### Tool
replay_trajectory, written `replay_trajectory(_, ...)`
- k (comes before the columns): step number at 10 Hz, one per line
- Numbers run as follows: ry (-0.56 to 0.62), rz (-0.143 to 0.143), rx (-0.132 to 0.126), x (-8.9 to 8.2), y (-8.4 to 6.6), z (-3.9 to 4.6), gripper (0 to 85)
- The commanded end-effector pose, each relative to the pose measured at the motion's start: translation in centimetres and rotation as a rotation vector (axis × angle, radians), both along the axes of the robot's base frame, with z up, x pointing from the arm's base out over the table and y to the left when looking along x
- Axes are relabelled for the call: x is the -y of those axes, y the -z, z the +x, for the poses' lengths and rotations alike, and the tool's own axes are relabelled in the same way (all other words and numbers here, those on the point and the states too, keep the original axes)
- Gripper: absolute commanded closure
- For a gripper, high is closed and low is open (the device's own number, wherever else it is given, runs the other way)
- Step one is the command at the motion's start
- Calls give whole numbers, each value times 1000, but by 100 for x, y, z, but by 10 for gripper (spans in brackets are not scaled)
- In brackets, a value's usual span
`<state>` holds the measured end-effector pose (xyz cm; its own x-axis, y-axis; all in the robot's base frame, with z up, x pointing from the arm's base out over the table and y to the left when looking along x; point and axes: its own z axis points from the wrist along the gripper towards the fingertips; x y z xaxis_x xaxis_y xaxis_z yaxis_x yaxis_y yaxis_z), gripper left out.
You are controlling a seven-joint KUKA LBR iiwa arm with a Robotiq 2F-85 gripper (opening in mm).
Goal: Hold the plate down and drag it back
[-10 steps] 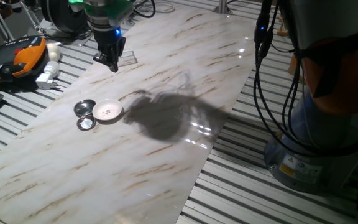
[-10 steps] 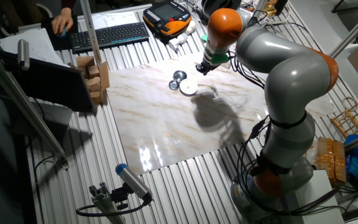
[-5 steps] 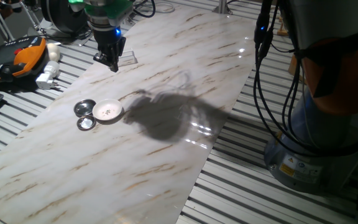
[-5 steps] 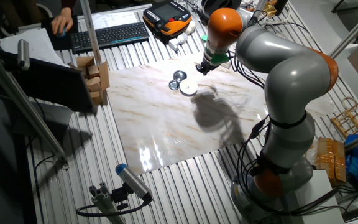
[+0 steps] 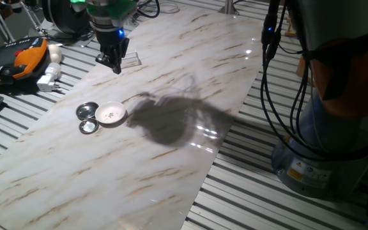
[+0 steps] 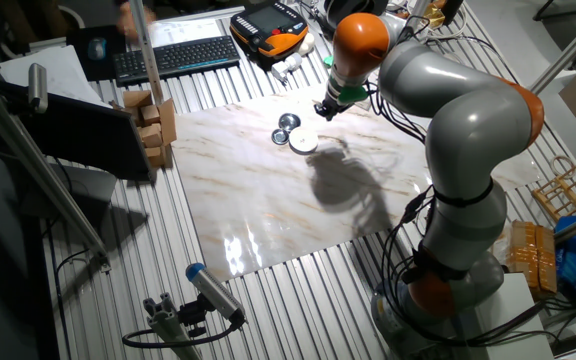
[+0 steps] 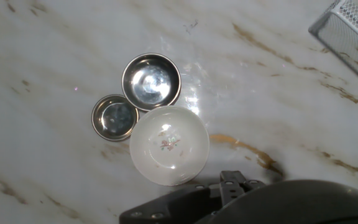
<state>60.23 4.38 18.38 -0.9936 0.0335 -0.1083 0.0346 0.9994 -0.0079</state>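
since the pincer [image 5: 112, 64] hangs high over the worktop [image 5: 171, 96], jaws unclear, i'd drop straight onto the plate [image 5: 111, 114] below and nearer the camera, avoiding the two metal discs [image 5: 87, 110] touching it.

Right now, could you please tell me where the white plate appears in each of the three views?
One fixed view: plate left of centre on the marble tabletop.
The other fixed view: plate near the far edge, upper middle, below the tool.
Hand view: plate centre, lower half.
Shared landmark: the two metal discs touching or nearly touching the plate.
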Motion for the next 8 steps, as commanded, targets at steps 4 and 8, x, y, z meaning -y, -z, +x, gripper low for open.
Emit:
replay_trajectory(4, 4, -4, 6, -7, -6, 7, 850)
replay_trajectory(8, 25, -7, -17, -79, -101, 6, 850)
